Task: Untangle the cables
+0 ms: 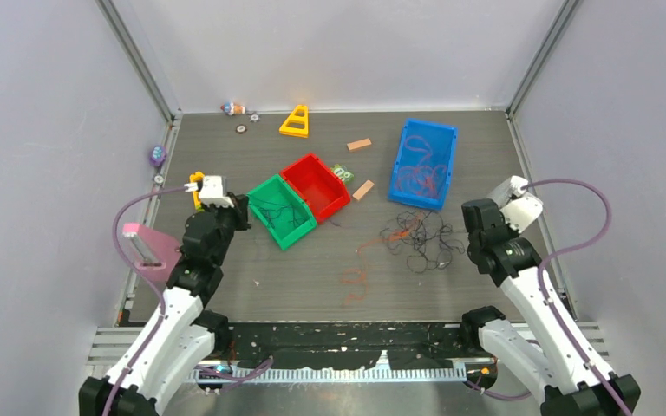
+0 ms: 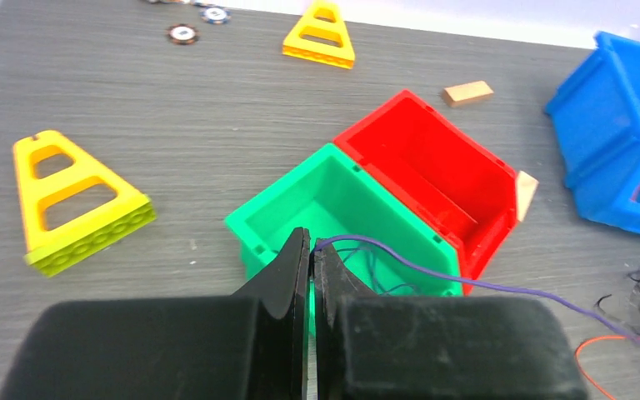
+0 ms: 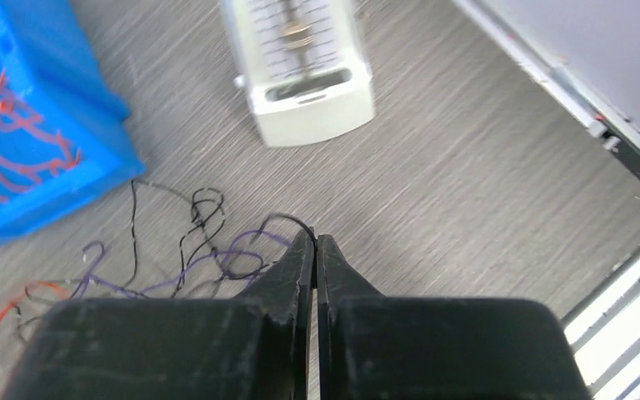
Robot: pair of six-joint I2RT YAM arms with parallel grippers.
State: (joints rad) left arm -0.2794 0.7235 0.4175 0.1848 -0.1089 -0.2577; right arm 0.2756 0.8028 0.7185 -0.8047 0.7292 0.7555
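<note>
The thin string-like cables (image 1: 416,238), purple-black mixed with orange-red, lay tangled on the grey table (image 1: 295,277) at about three o'clock from centre. More orange loops sat in the blue plastic bin (image 1: 451,165) at one o'clock, and dark strands in the green plastic bin (image 1: 257,189) beside the red plastic bin (image 1: 299,163). My left gripper (image 2: 310,242), at nine o'clock, was pinched tight on one purple strand (image 2: 433,275). My right gripper (image 3: 315,242) was closed too; a dark strand (image 3: 279,218) reached its tips, but I couldn't tell if it was gripped.
</note>
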